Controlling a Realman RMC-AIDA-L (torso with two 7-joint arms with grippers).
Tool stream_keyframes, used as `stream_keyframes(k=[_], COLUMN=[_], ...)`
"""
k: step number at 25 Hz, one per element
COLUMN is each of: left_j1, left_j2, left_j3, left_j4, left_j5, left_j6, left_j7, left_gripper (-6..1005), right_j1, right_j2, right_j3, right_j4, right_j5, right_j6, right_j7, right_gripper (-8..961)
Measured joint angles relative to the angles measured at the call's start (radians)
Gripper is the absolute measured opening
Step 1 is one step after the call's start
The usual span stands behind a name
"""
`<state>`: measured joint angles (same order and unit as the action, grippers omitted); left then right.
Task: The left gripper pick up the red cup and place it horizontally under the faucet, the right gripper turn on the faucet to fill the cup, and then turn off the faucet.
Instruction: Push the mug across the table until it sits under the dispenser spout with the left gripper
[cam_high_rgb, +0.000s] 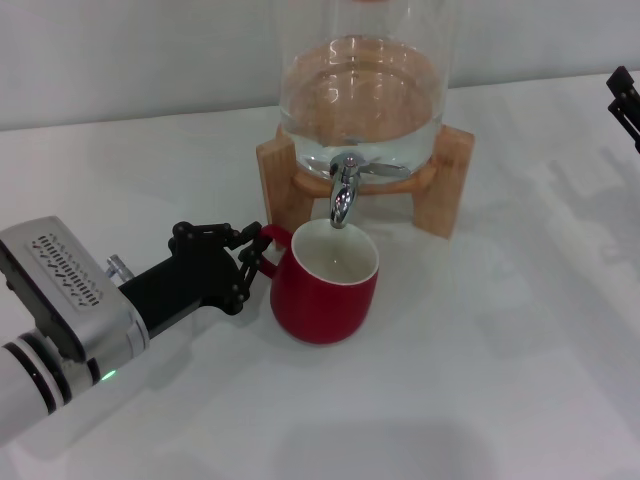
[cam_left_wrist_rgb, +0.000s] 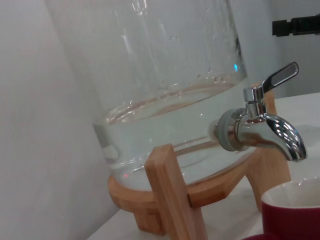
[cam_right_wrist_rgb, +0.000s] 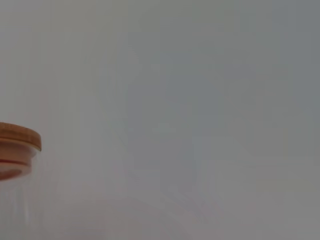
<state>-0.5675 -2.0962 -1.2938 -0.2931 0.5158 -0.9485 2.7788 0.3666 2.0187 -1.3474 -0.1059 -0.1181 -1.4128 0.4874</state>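
The head view looks forward and down from above onto the white bench (cam_high_rgb: 480, 380), taking in the glass dispenser (cam_high_rgb: 362, 90) on its wooden stand (cam_high_rgb: 440, 190). The left wrist view sits low and close beside that dispenser (cam_left_wrist_rgb: 160, 85), facing it sideways; both views share the faucet (cam_high_rgb: 343, 195) and the red cup (cam_high_rgb: 325, 290). The right wrist view faces a blank wall, with perhaps the dispenser's wooden lid (cam_right_wrist_rgb: 17, 142) at one edge.

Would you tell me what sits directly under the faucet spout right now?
The red cup stands upright under the faucet, its white inside looking empty. The left gripper is at its handle; the cup hides the table beneath.
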Motion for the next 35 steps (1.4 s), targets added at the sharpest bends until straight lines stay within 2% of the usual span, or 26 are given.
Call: stream_keyframes(k=[12, 35], left_j1=[-0.008, 0.0], left_j2=[0.0, 0.001], left_j3=[0.048, 0.042], left_j4=[-0.02, -0.026], left_j5=[-0.006, -0.008], left_j6=[0.005, 0.029], left_j7=[-0.002, 0.001], left_gripper=[97, 91], right_j1=[-0.003, -0.005], right_j2=[0.0, 0.0], right_j3=[-0.001, -0.001], right_j4=[0.0, 0.0], right_j5=[0.0, 0.0], right_j6=[0.0, -0.005], right_j7=[0.0, 0.001], right_gripper=[842, 842])
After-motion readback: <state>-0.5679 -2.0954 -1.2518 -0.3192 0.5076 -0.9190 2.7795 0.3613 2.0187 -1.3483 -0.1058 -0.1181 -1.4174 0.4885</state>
